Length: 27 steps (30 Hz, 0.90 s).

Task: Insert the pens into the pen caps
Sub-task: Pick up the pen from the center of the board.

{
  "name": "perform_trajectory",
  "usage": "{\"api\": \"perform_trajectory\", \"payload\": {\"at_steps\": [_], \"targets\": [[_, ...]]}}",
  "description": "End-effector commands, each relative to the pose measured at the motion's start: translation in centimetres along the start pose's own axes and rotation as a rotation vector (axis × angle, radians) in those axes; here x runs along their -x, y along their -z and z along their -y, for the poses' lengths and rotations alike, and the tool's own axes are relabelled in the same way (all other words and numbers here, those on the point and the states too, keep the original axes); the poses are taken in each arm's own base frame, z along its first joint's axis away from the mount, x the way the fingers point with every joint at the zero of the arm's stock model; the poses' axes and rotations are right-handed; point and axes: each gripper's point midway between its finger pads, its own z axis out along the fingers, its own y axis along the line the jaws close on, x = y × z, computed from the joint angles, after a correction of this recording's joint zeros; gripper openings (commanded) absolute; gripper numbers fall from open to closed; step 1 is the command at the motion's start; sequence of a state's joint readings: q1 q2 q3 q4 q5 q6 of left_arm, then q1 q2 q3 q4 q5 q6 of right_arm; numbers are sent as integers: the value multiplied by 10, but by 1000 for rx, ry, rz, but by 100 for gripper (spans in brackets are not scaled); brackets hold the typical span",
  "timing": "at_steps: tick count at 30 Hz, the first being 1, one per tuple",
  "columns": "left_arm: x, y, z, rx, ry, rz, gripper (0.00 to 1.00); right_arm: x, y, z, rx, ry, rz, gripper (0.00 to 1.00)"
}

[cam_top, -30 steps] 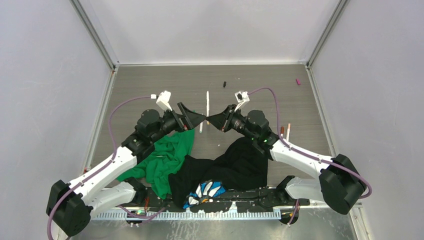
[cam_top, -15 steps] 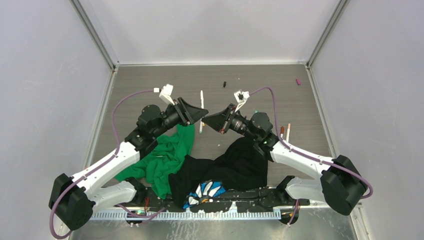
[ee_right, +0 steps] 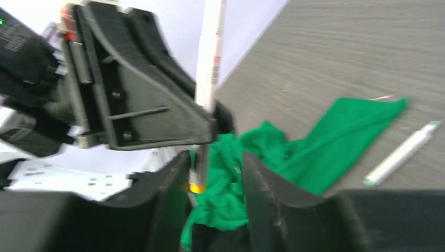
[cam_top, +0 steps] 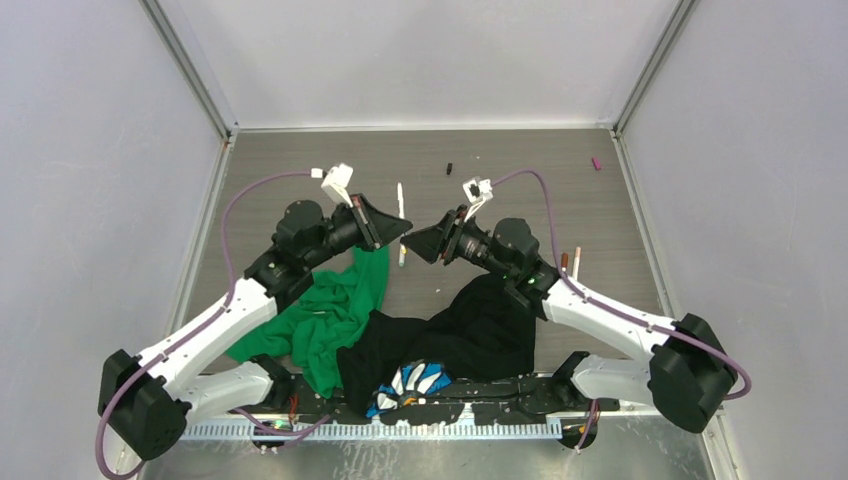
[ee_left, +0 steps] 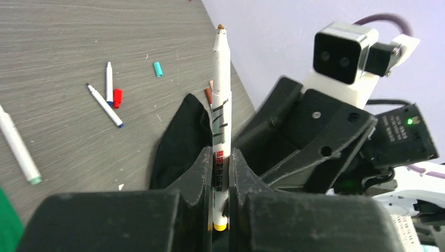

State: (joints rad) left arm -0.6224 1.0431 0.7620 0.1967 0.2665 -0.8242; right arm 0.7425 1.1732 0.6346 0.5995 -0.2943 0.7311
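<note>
A white pen [ee_left: 221,105] held up in the air, just passed across from right to left.

The counter [cam_top: 300,170] has a green cloth [cam_top: 335,310] and a black cloth [cam_top: 490,320] on your near side. Your left fingers [ee_left: 202,173] are squeezed tight on the pen, tip up, with its yellow end poking out below. Your right fingers [ee_right: 267,205] are wide apart on each side of that yellow end, not gripping, having just let go of it. The red cap [ee_left: 117,97] and teal cap [ee_left: 157,69] lie well away on the counter.

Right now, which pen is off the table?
The yellow-ended pen, clamped upright in the left pincer; the other pens lie flat on the table.
</note>
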Motion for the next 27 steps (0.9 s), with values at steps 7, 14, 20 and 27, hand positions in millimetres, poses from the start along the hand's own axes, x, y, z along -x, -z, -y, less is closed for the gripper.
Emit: {"api": "perform_trajectory", "payload": {"at_steps": [7, 14, 20, 27], "targets": [[73, 51, -23, 181, -343, -53, 0, 97, 55, 136, -642, 98, -3, 69], [75, 64, -39, 239, -550, -67, 0, 157, 128, 271, -1156, 75, -15, 70], [63, 63, -47, 229, -541, -95, 0, 197, 176, 370, -1383, 24, -59, 64], [60, 67, -48, 237, -553, -98, 0, 229, 195, 447, -1488, -1, -98, 52]]}}
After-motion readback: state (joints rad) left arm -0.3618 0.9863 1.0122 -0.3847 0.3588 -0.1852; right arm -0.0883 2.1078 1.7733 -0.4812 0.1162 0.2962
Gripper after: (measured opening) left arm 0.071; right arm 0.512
